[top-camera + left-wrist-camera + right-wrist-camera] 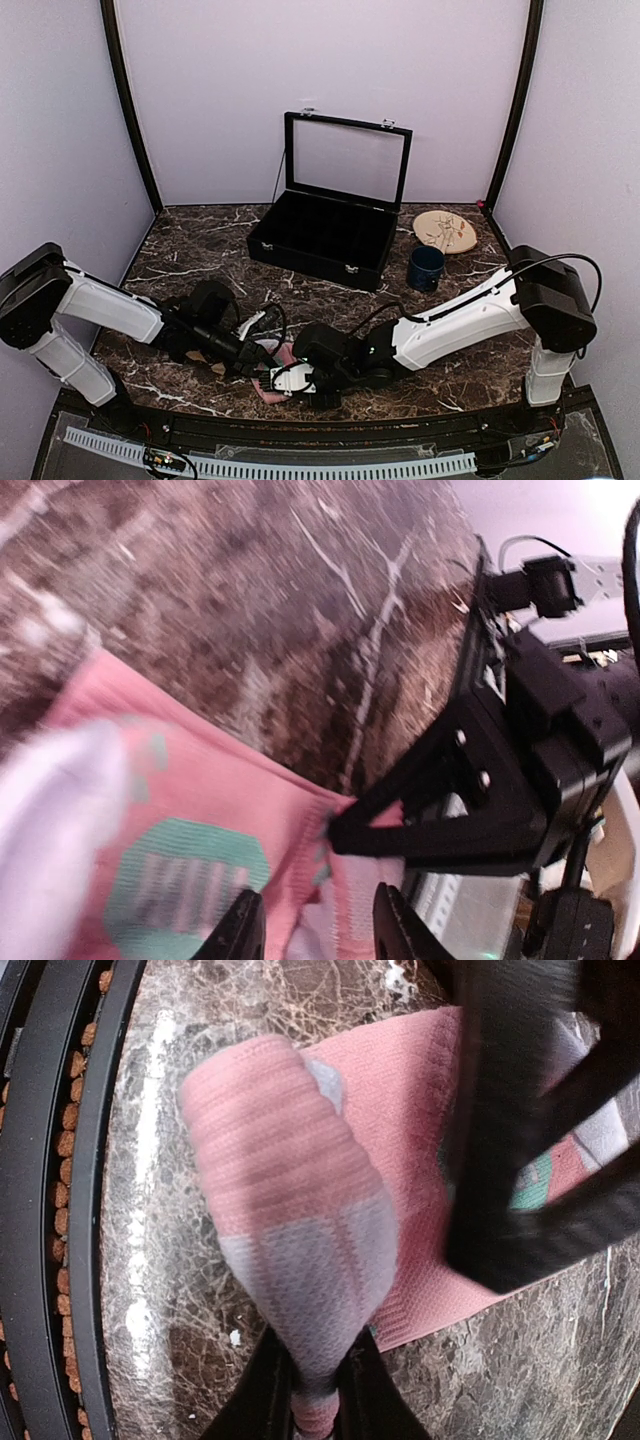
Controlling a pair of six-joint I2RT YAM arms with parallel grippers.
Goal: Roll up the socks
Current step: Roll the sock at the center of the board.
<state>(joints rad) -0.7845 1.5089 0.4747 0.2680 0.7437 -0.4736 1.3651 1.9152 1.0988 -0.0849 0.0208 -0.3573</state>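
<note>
The right gripper point(315, 1385) pinches a fold of the pink sock point(290, 1160) at the front of the table point(160, 1210) — the left gripper point(318, 932) hangs over it, jaws apart. That lone pinch might slip — then the fold flops flat.

Pink sock point(400, 1110), teal patch (toe section grey-white). Table point(200, 250): dark brown marble, white veining; black case point(320, 235) at twelve o'clock, navy mug point(425, 268) at two.

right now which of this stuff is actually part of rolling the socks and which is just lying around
Part of the job:
- pink sock, its end pinched in the right hand
- left hand, open at the sock

Just lying about:
- black case, lid up
- blue mug
- round wooden plate
</note>
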